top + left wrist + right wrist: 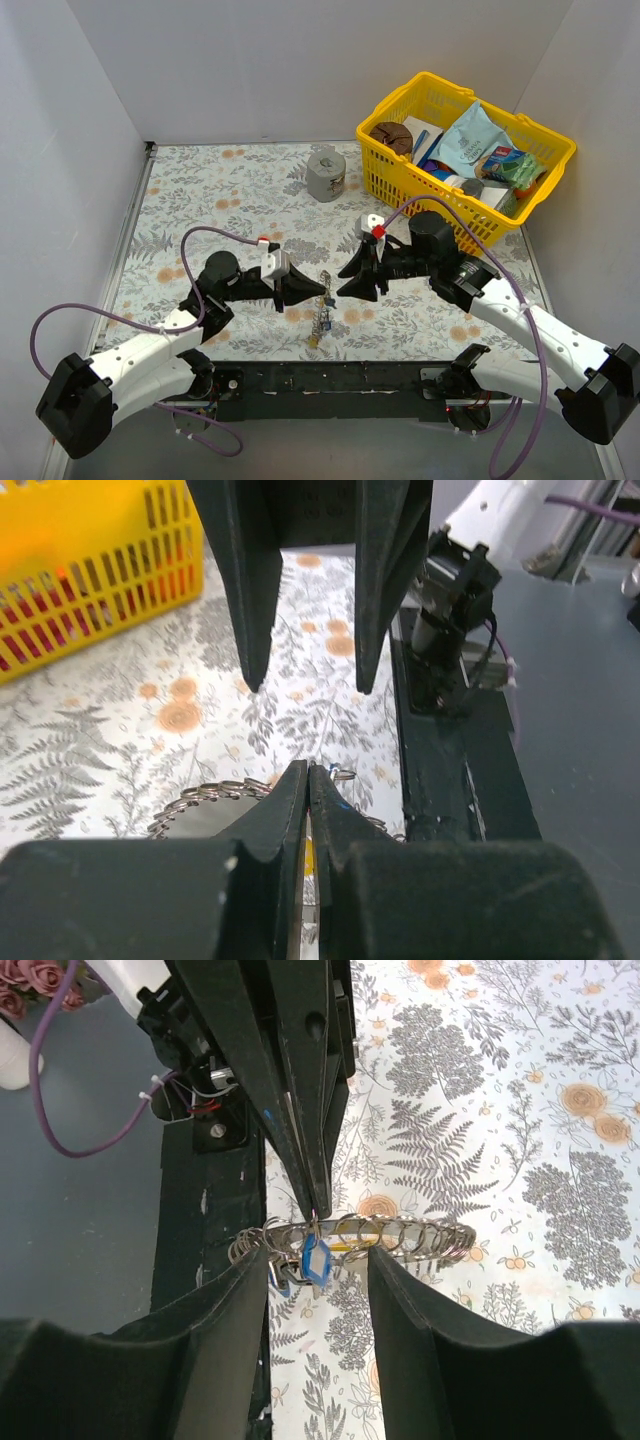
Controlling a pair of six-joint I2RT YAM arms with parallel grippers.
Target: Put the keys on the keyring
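- The large grey ridged metal keyring [420,1236] stands on edge over the floral-patterned tabletop [200,200], between the two grippers and near the table's front edge. Whether its lower rim touches the surface cannot be told.
- In the top view its long axis runs from 12 to 6 o'clock, with its broad faces turned towards 9 and 3 o'clock.
- The left gripper [318,290] is at 9 o'clock of the ring. Its jaws are closed to a hairline on the upper rim. Whether a key is pinched as well cannot be told.
- The right gripper [343,281] is at 3 o'clock, its jaws spread wide and holding nothing. The rim lies just beyond its fingertips.
- A small blue-headed key [315,1258] hangs at the rim directly under the left fingertips, with a small yellow-headed key [350,1246] beside it. Whether either is threaded cannot be told.
- Both arms are extended well above the table, tips facing each other. The right gripper is judged the free one for the next grasp.
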